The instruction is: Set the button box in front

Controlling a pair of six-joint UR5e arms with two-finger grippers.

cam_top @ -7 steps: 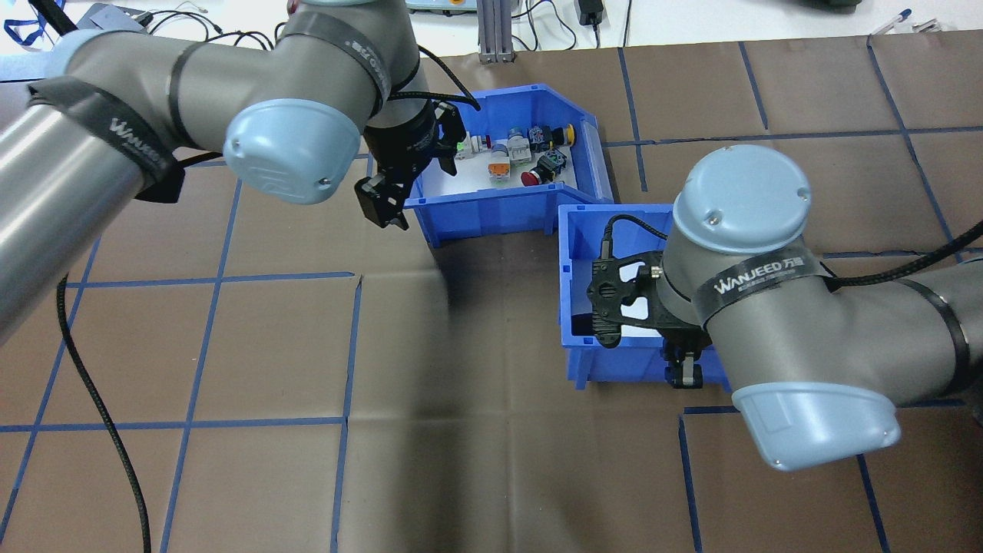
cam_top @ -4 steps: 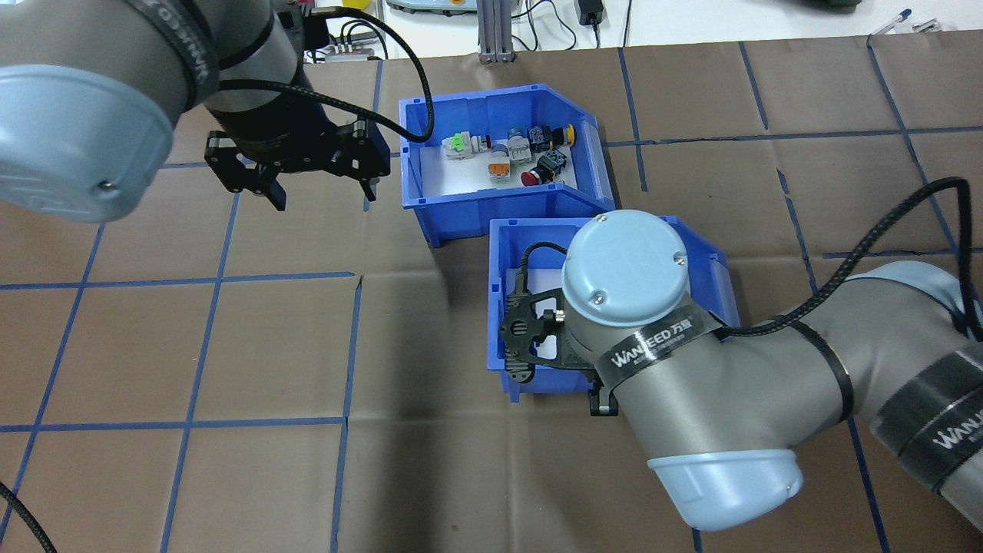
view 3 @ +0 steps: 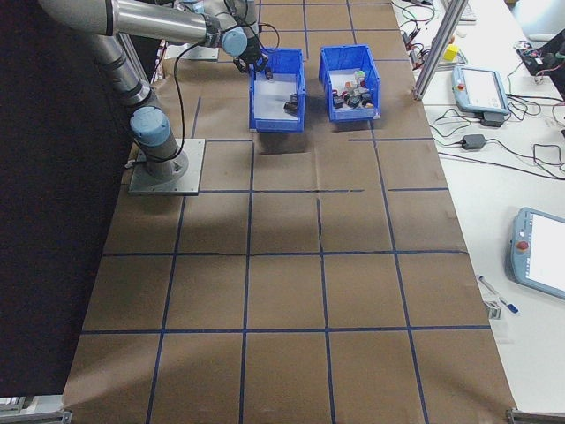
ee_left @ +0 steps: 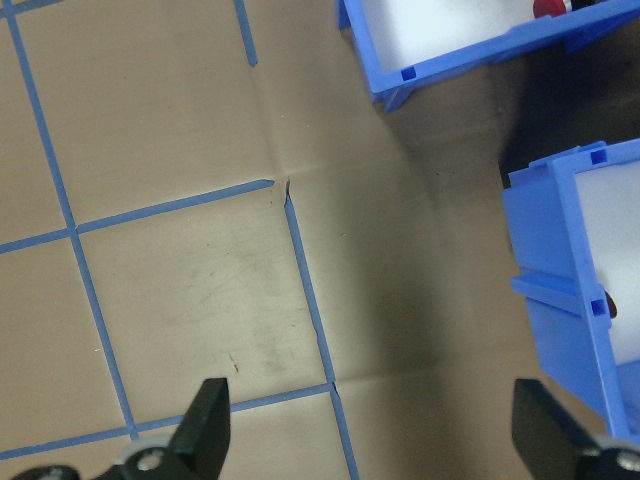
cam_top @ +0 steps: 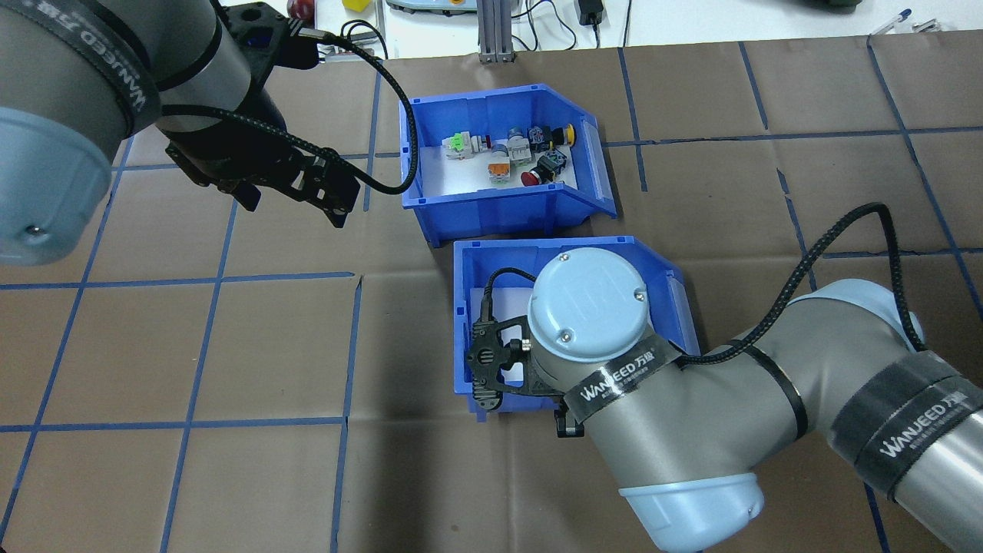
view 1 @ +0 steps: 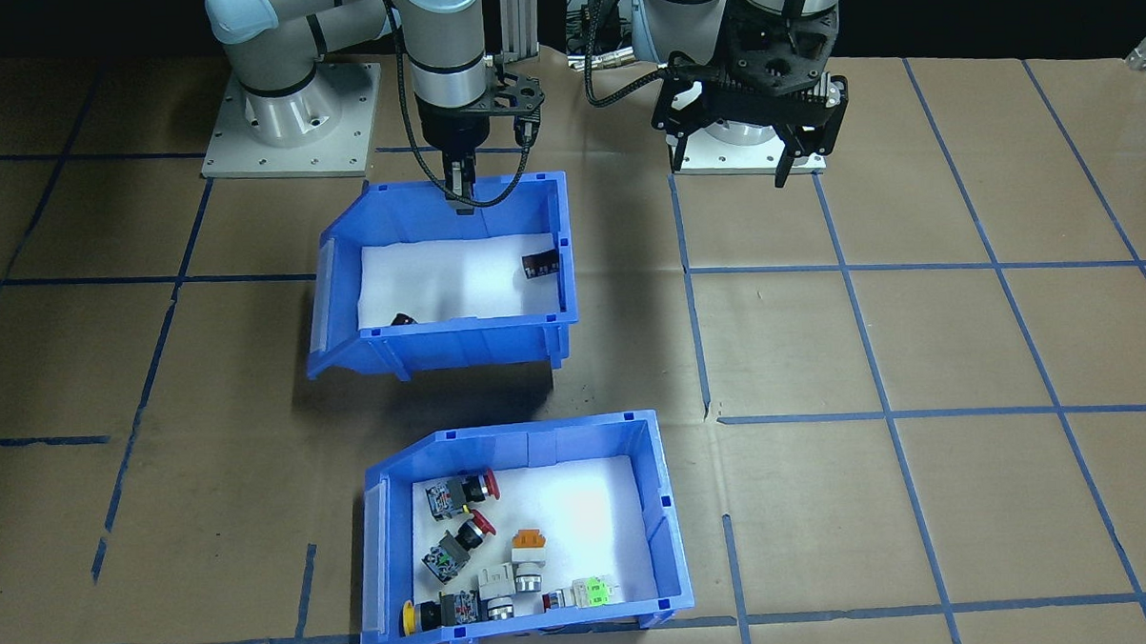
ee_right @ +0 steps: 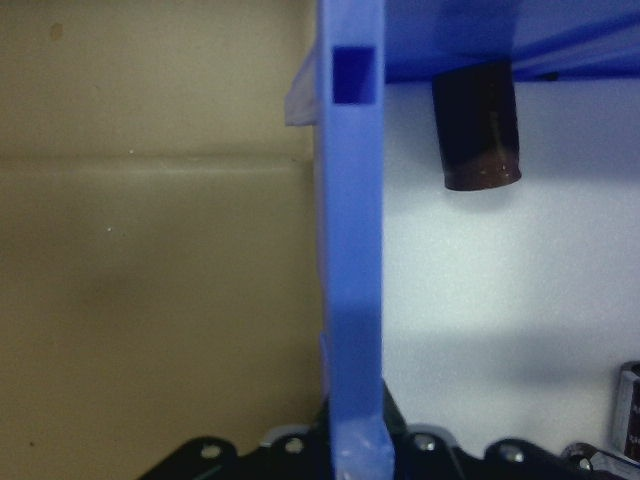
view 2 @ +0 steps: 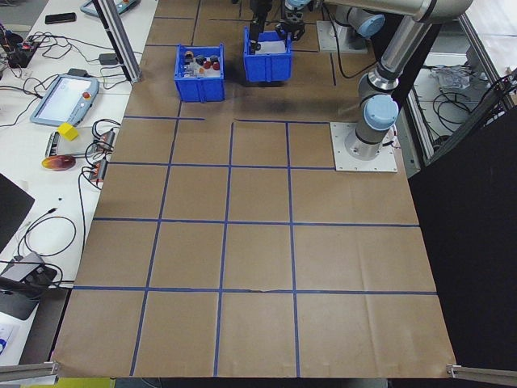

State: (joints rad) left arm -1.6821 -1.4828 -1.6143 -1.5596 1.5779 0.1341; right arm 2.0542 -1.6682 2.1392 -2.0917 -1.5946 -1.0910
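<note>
Brown tabletop (view 1: 917,348) with blue tape grid; button box (view 1: 661,510) sits on it at the far side from the robot base, untouched. Right end effector (view 1: 461,188) clamped on the near wall of the capacitor bin (view 1: 441,350), which casts a shadow beneath. Left end effector (view 1: 734,169) jaws spread, empty, above bare tabletop

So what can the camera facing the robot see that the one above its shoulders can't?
Only the facing view shows inside the capacitor bin, its dark parts on white foam, and the right pincer clamped on its back wall. Only the shoulder view shows the cluttered bench beyond the table. Both show the button box and the open left pincer away from it.
</note>
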